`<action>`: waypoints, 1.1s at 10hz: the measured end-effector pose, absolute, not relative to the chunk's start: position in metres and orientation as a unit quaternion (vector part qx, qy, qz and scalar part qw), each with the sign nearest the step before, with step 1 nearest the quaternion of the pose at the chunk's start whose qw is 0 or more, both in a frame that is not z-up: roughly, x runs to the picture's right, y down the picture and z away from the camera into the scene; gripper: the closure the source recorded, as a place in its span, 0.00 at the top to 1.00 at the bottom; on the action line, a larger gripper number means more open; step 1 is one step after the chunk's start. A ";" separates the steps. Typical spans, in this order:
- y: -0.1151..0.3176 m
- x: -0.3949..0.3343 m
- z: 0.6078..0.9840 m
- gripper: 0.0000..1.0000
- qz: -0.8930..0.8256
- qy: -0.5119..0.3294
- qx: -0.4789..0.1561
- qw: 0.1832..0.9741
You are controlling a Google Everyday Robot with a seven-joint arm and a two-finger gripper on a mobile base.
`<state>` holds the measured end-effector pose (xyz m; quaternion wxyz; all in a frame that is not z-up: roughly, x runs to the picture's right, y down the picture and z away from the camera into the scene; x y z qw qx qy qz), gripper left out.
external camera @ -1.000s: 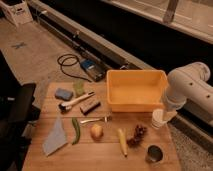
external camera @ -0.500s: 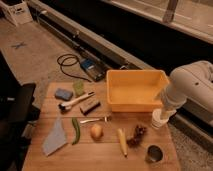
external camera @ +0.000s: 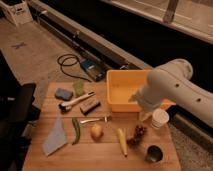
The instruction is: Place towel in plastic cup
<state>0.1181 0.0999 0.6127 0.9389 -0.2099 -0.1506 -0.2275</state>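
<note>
the gripper (external camera: 144,116) hangs at the end of the big white arm (external camera: 172,90), high over the right side of the table, just off the front edge of the yellow bin (external camera: 120,89) and right beside the white container (external camera: 160,119) - whether it is apart or closed, can't tell from here. below it, a dark red bunch of grapes (external camera: 137,134), a yellow banana (external camera: 121,141) and, near the front right corner, the steel cup (external camera: 154,153).

moving left: a round yellowish onion (external camera: 96,131), a silver utensil (external camera: 95,120), a green pod (external camera: 76,131). the towel (external camera: 55,138) lies flat and untouched at the front left of the wooden table (external camera: 100,161), well apart from the gripper. the plastic cup (external camera: 78,88) stands upright near the back left, just beside the blue sponge (external camera: 63,93), with a white-handled brush (external camera: 75,101) and a dark block (external camera: 90,105) in front of it.

beyond the table - grey concrete floor (external camera: 30,50), a coiled black cable (external camera: 67,62) with a blue device (external camera: 90,67), and a long metal rail (external camera: 75,31) running diagonally past.
</note>
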 end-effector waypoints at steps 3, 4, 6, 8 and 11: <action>0.112 0.089 0.600 0.65 -0.274 -0.168 -0.194 0.927; 0.112 0.089 0.600 0.65 -0.274 -0.168 -0.194 0.927; 0.112 0.090 0.600 0.65 -0.274 -0.167 -0.195 0.927; 0.110 0.085 0.601 0.65 -0.294 -0.163 -0.190 0.922; 0.111 0.041 0.613 0.65 -0.360 -0.164 -0.191 0.898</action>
